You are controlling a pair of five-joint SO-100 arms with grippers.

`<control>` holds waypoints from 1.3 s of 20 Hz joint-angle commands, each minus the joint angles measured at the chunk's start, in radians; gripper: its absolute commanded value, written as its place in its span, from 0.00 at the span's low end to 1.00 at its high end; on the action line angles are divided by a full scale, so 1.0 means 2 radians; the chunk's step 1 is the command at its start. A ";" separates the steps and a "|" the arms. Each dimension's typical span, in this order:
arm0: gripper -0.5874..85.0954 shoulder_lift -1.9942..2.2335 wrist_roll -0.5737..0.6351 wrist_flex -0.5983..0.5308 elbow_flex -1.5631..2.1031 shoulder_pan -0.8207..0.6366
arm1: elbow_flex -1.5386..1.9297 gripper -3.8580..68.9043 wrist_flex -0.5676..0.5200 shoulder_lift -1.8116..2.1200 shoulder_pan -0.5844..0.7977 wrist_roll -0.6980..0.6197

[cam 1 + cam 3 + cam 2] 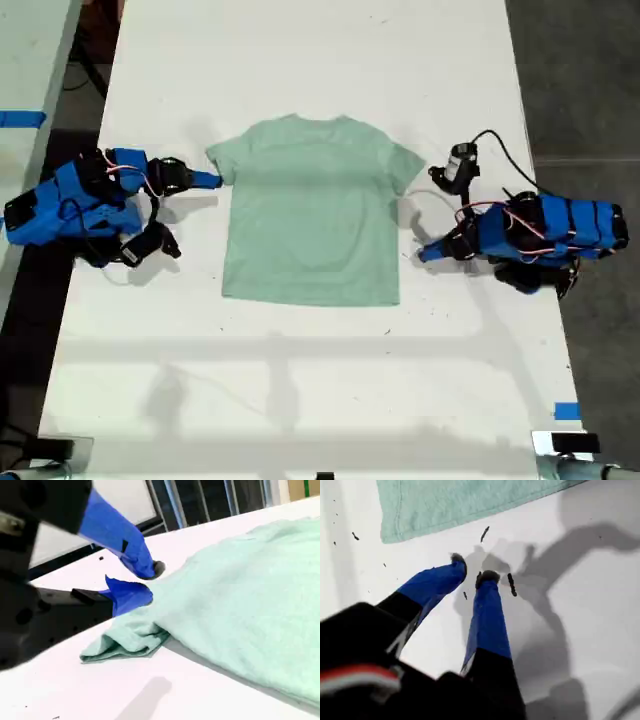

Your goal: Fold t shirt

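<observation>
No readable text, label, brand or number shows in any view.

Both arms have bright blue printed shells with black motors and joints. Thin red, white and black wires loop loosely over each, and a thicker black cable (505, 150) curls off one. The first gripper (471, 569) has blue fingers with dark tips; the second gripper (145, 582) has tapered blue fingers.

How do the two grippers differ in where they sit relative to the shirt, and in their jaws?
My second gripper touches the shirt at its bunched sleeve; my first gripper is over bare table, apart from the shirt. The first's jaws gape wider, with nothing between them; the second's are nearly together. Both have blue fingers and sit low at the table.
</observation>
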 commanded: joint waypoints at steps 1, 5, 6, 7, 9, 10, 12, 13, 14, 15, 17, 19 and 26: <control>0.02 0.008 -0.044 -0.121 0.020 0.174 | 0.027 0.06 -0.083 0.005 -0.013 0.169; 0.01 0.009 0.094 -0.141 0.018 0.023 | 0.004 0.07 -0.036 0.005 0.075 0.219; 0.02 0.009 0.096 -0.131 0.019 -0.035 | 0.010 0.07 -0.035 0.005 0.083 0.225; 0.03 0.009 0.096 -0.131 0.019 -0.072 | 0.011 0.07 -0.016 0.005 0.083 0.242; 0.04 0.009 0.097 -0.127 0.019 -0.086 | 0.007 0.06 0.012 0.005 0.060 0.280; 0.02 0.009 0.095 -0.126 0.019 -0.063 | 0.009 0.06 0.010 0.005 0.054 0.294; 0.00 0.009 0.061 -0.105 0.019 -0.054 | -0.001 0.06 -0.008 0.005 0.073 0.260; 0.00 0.009 0.051 -0.083 0.018 -0.083 | -0.023 0.06 -0.007 -0.001 0.080 0.232; 0.00 0.009 0.054 -0.081 0.015 -0.098 | -0.050 0.06 0.000 -0.028 0.113 0.216; 0.00 0.009 0.054 -0.088 0.015 -0.098 | -0.091 0.06 -0.001 -0.085 0.142 0.199; 0.00 0.009 0.058 -0.091 0.016 -0.089 | -0.204 0.07 -0.015 -0.249 0.211 0.160; 0.00 0.009 0.056 -0.094 0.018 -0.085 | -0.321 0.23 -0.024 -0.401 0.288 0.094; 0.00 0.009 0.070 -0.101 0.018 -0.067 | -0.579 0.41 -0.114 -0.848 0.407 -0.012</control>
